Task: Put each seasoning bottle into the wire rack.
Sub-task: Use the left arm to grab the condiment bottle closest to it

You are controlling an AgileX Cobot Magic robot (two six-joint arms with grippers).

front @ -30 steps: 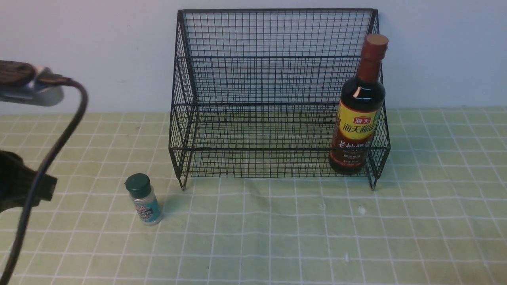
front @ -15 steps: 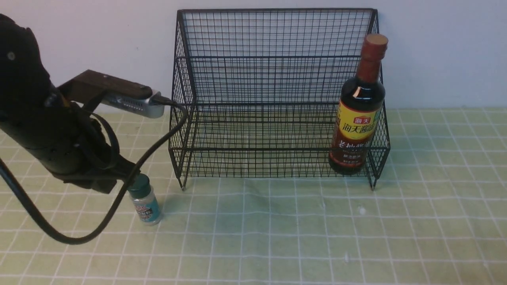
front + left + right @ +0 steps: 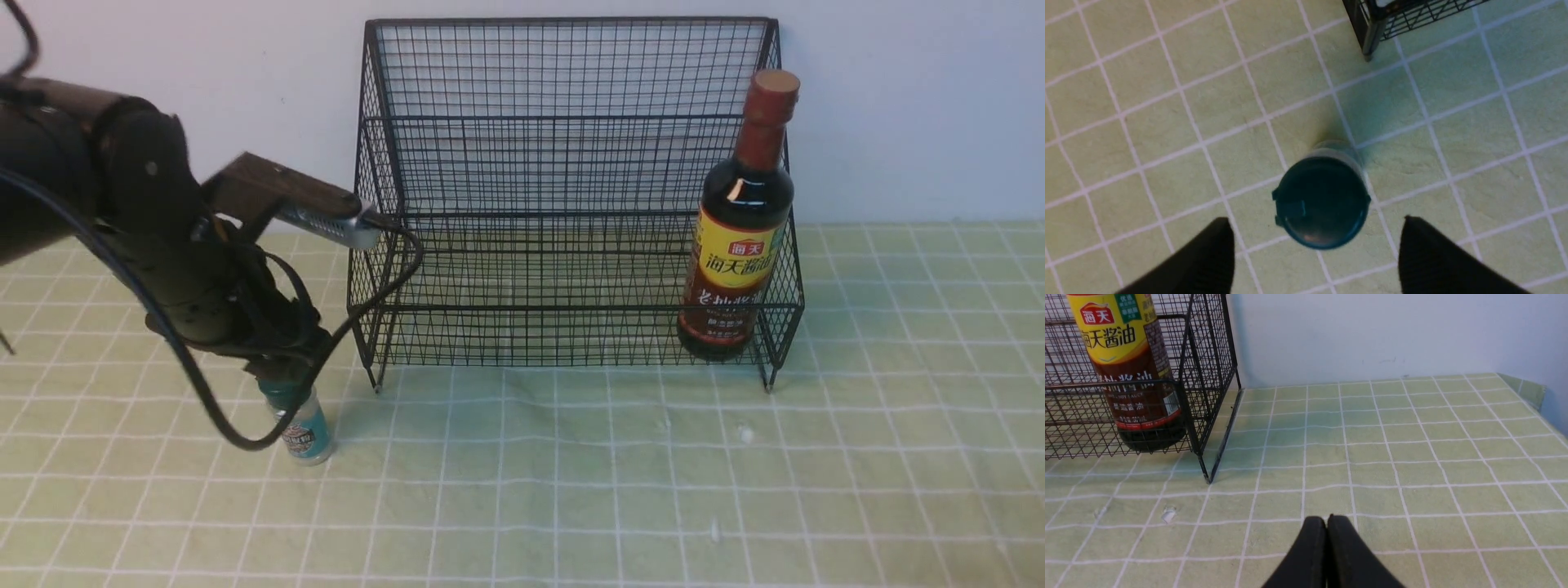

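1. Hovering right above the small shaker (image 3: pixel 1323 202), we are holding the left gripper (image 3: pixel 1314 222) spread wide, so the dark green cap is sitting between the jaws, apart from both fingers (image 3: pixel 1208 257).
2. We are gripping nothing yet. The released jaws are leaving room on either side, which we judge is meant to let them slip down past the cap before closing.
3. The shaker is standing upright on the green checked cloth (image 3: pixel 571 490), outside the wire rack (image 3: pixel 571 73), whose nearest front foot is lying just beyond the left fingertips.
4. We are reading that short gap as handy: lift, carry over the low front rail, set down inside.
5. The soy-sauce bottle (image 3: pixel 739 245) is already standing upright inside the rack, tucked into an end corner, well ahead of the right gripper (image 3: pixel 1327 522).
6. Those right jaws are pressing together on nothing, hanging low over the cloth and out of the way.
7. We are watching one risk: closing too high on the round cap could tip the shaker.
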